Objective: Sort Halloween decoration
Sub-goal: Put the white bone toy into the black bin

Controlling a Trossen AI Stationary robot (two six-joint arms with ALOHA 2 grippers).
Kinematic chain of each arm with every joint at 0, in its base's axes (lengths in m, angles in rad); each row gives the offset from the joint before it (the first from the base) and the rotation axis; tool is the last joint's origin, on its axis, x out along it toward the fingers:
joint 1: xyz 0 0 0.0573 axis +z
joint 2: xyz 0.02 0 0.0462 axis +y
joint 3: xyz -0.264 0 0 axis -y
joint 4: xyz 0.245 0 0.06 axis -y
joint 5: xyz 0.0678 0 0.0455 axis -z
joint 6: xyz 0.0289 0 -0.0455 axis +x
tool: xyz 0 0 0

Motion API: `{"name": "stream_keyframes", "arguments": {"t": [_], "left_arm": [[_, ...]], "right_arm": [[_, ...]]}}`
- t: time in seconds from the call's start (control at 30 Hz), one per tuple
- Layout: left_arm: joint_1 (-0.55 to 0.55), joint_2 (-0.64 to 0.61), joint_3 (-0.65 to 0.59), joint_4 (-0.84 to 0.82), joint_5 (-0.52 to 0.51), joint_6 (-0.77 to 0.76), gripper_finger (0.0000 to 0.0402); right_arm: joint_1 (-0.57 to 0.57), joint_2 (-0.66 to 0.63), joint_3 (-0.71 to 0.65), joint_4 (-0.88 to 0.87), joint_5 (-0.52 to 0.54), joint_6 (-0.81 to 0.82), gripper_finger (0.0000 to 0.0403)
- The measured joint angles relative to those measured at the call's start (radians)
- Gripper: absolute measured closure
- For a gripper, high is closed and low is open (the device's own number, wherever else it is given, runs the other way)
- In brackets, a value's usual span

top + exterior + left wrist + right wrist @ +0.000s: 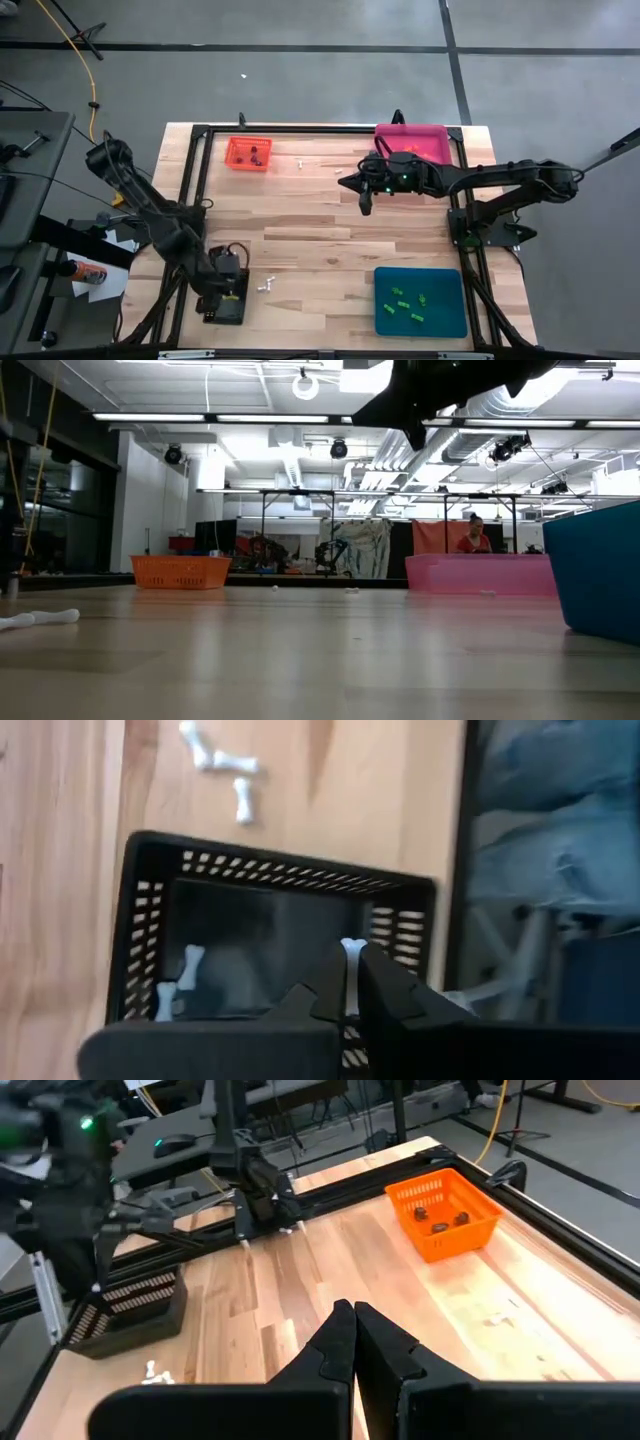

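My left gripper (222,300) hangs over the black tray (228,310) at the table's near left, shut on a white bone trinket (350,950). Two more white bones (178,982) lie inside that tray. Three loose white bones (265,285) rest on the wood just right of it. Dark brown trinkets (255,155) sit in the orange tray (248,152), and green ones (410,305) in the teal tray (420,300). My right gripper (365,203) is shut on nothing above the table's middle, near the pink tray (412,140). My left gripper pinches the white bone between its two fingertips, and the bone's knobbed end (350,948) sticks out just past them. The fingers slant down from above. The bone lies along them, lifted clear over the inside of the black tray.
A small white piece (300,162) lies on the wood between the orange and pink trays. A black metal frame (200,200) runs along the table's left, far and right edges. Bare wood spans the middle of the table.
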Motion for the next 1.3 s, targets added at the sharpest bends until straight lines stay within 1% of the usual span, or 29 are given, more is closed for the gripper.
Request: {"name": "stream_keyframes", "arguments": {"t": [0.13, 0.33, 0.53, 0.67, 0.77, 0.9, 1.0, 1.1, 1.2, 1.23, 1.3], "left_arm": [[-0.019, 0.092, 0.000, -0.002, -0.005, -0.002, 0.0388], [-0.019, 0.177, -0.001, 0.003, 0.059, 0.024, 0.0370], [-0.017, 0.181, -0.001, 0.006, 0.077, 0.033, 0.0334], [0.004, 0.181, -0.001, 0.006, 0.131, 0.035, 0.0299], [0.049, 0.158, -0.001, -0.002, 0.170, 0.078, 0.0273], [0.168, 0.073, -0.001, -0.048, 0.159, 0.177, 0.0245], [0.303, -0.015, -0.001, -0.095, 0.111, 0.257, 0.0234], [0.456, -0.105, -0.001, -0.083, 0.037, 0.363, 0.0232], [0.613, -0.169, -0.001, 0.002, -0.064, 0.497, 0.0231], [0.665, -0.180, -0.001, 0.049, -0.084, 0.548, 0.0231], [0.769, -0.185, -0.001, 0.169, -0.084, 0.638, 0.0231]], "right_arm": [[-0.016, 0.000, 0.000, -0.003, 0.000, 0.005, 0.0403], [-0.026, 0.000, 0.000, -0.004, 0.000, 0.008, 0.0403], [-0.027, 0.000, 0.000, -0.004, 0.000, 0.009, 0.0403], [-0.027, 0.000, 0.000, -0.007, 0.000, 0.011, 0.0403], [-0.027, 0.000, 0.000, -0.011, -0.001, 0.021, 0.0403], [-0.027, 0.000, 0.000, -0.019, -0.002, 0.073, 0.0403], [-0.027, 0.000, 0.000, -0.021, -0.028, 0.088, 0.0403], [-0.027, 0.001, 0.000, -0.021, -0.084, 0.088, 0.0403], [-0.027, 0.001, 0.000, -0.020, -0.127, 0.089, 0.0403], [-0.027, 0.001, 0.000, -0.019, -0.135, 0.092, 0.0403], [-0.027, 0.001, 0.000, -0.018, -0.140, 0.111, 0.0403]]}}
